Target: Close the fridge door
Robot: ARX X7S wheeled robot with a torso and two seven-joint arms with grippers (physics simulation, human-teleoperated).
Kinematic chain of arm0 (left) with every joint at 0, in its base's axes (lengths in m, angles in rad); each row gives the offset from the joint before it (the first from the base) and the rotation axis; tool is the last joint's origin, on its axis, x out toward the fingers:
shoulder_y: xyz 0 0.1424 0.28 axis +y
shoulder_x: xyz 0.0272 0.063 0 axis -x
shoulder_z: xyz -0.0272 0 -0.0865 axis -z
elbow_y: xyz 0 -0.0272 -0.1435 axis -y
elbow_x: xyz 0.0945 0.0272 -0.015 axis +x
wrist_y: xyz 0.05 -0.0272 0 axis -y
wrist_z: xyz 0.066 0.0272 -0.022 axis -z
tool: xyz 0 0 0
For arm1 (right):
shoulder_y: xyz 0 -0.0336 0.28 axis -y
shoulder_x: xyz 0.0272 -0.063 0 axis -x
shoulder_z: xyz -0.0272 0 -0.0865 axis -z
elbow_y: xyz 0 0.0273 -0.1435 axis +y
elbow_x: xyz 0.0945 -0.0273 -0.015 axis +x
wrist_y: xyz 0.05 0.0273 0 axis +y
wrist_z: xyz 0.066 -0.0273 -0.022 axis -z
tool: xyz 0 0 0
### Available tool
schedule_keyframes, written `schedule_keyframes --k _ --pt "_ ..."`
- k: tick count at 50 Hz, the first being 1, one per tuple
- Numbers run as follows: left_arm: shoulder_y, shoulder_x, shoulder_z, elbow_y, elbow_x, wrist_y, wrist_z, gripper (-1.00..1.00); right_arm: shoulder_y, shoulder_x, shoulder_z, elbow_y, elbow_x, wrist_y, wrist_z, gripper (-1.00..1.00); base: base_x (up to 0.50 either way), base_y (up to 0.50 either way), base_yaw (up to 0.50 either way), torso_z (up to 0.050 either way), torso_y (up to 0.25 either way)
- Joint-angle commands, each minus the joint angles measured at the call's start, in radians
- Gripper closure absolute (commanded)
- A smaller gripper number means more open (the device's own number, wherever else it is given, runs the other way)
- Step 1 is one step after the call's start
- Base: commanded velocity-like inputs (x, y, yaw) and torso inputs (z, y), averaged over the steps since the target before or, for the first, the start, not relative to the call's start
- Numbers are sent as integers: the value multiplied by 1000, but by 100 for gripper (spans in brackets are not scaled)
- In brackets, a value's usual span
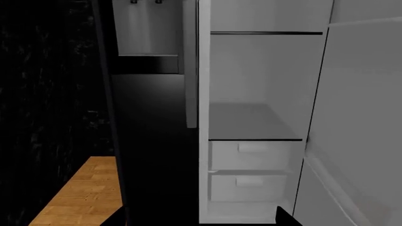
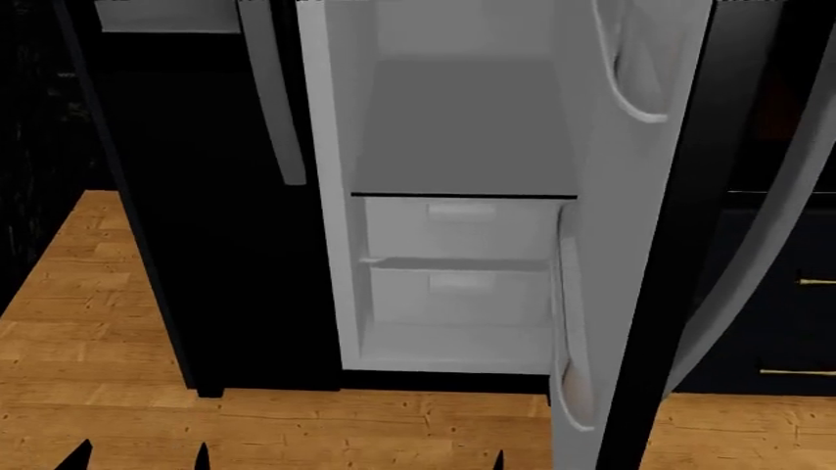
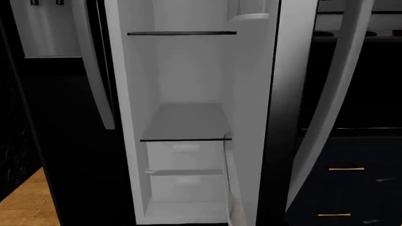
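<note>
The fridge door (image 2: pixel 629 255) stands wide open at the right of the fridge, almost edge-on to the head view. Its white lining with bins faces the interior, and its long curved silver handle (image 2: pixel 770 245) is on the black outer side. In the right wrist view the fridge door (image 3: pixel 257 94) and its handle (image 3: pixel 330 108) are ahead, with no fingers showing. The door lining (image 1: pixel 364 122) fills one side of the left wrist view. My left gripper (image 1: pixel 201 221) is open and holds nothing. It hangs low in front of the fridge (image 2: pixel 137 460). Only one dark tip of my right gripper (image 2: pixel 498 460) shows.
The twin black door (image 2: pixel 196 196) with a grey panel (image 2: pixel 170 15) and silver handle (image 2: pixel 281 98) is shut at the left. White drawers (image 2: pixel 457 230) sit under a shelf inside. Dark cabinets with gold pulls (image 2: pixel 800 284) stand behind the open door. The floor (image 2: pixel 327 431) is wood.
</note>
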Motion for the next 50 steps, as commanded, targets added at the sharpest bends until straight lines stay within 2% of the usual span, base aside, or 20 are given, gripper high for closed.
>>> schedule_keyframes --k 1,50 --pt "-1 -13 16 2 -16 2 -15 -100 -6 17 -9 -20 23 8 12 -100 -176 -500 0 0 0" --pt "1 -53 73 -4 -26 39 -78 -100 -7 55 -36 -24 55 11 78 -100 -25 -500 0 0 0"
